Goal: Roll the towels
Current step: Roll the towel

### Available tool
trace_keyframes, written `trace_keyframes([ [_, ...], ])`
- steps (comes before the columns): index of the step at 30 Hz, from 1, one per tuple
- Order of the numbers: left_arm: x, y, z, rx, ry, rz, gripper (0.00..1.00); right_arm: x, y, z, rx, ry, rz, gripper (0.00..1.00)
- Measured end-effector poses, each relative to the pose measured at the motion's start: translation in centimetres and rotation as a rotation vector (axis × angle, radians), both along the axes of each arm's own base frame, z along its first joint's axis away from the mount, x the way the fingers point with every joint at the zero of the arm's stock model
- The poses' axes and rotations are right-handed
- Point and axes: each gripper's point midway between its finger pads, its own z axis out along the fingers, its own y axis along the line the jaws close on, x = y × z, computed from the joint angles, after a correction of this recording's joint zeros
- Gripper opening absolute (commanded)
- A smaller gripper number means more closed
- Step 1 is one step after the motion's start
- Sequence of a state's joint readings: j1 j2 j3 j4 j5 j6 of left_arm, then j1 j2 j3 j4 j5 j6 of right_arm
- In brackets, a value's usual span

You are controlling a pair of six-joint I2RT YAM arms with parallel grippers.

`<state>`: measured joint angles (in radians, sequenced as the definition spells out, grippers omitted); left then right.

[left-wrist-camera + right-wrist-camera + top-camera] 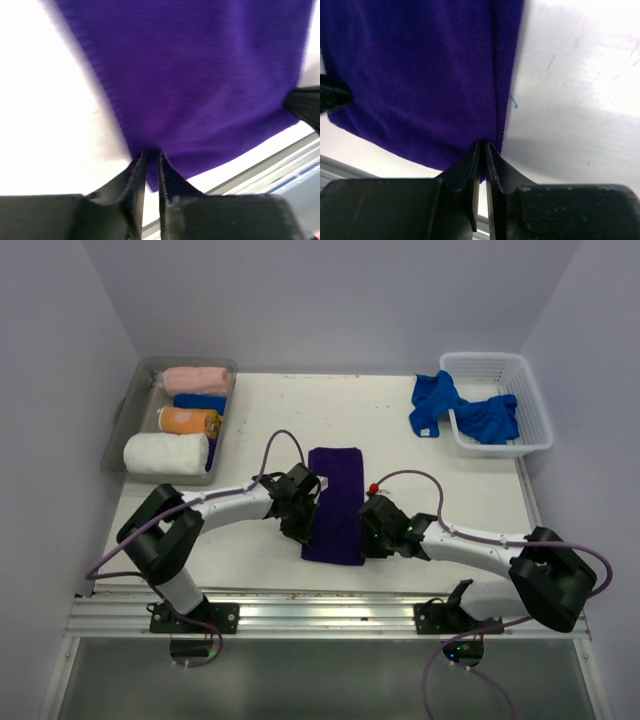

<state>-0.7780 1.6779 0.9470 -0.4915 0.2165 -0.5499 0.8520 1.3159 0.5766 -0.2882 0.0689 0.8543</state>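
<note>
A dark purple towel (335,502) lies folded into a long strip on the white table, running from the middle toward the near edge. My left gripper (305,530) is at its near left corner. In the left wrist view the left gripper (150,154) has its jaws nearly together with the edge of the purple towel (200,75) between them. My right gripper (368,530) is at the near right corner. In the right wrist view the right gripper (483,144) pinches the folded edge of the purple towel (420,75). Blue towels (470,410) lie unrolled at the back right.
A grey bin (120,435) at the back left holds rolled towels: pink (195,379), blue (200,401), orange (188,421) and white (165,453). A white lattice basket (530,400) holds the blue towels, one draped over its rim onto the table. A metal rail (330,612) runs along the near edge.
</note>
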Motion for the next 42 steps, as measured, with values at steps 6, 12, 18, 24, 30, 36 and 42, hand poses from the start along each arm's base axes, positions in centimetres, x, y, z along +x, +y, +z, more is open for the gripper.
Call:
trace_keyframes([
  [6, 0.3, 2.0, 2.3, 0.037, -0.066, -0.001, 0.26, -1.1, -1.0, 1.2, -0.033, -0.037, 0.024, 0.29],
  [12, -0.6, 2.5, 3.4, -0.001, -0.086, 0.025, 0.54, -1.1, -1.7, 2.2, -0.050, -0.055, 0.019, 0.45],
  [18, -3.2, 3.2, 1.3, -0.042, -0.004, 0.068, 0.48, -1.8, -1.2, 1.8, -0.009, -0.021, 0.001, 0.46],
  [24, -4.1, 2.8, 0.2, -0.091, 0.035, 0.096, 0.47, -2.7, -1.1, 1.1, 0.031, 0.014, -0.026, 0.45],
  [30, -3.7, 1.8, 0.2, -0.140, 0.030, 0.115, 0.43, -2.9, -1.1, 0.7, 0.055, 0.016, -0.044, 0.40],
  [36, -3.7, 1.1, 0.0, -0.175, 0.043, 0.129, 0.31, -3.0, -0.5, 0.1, 0.081, 0.035, -0.047, 0.33],
  [42, -3.6, 0.9, -0.3, -0.181, 0.051, 0.143, 0.17, -3.0, -0.4, 0.2, 0.089, 0.035, -0.056, 0.35],
])
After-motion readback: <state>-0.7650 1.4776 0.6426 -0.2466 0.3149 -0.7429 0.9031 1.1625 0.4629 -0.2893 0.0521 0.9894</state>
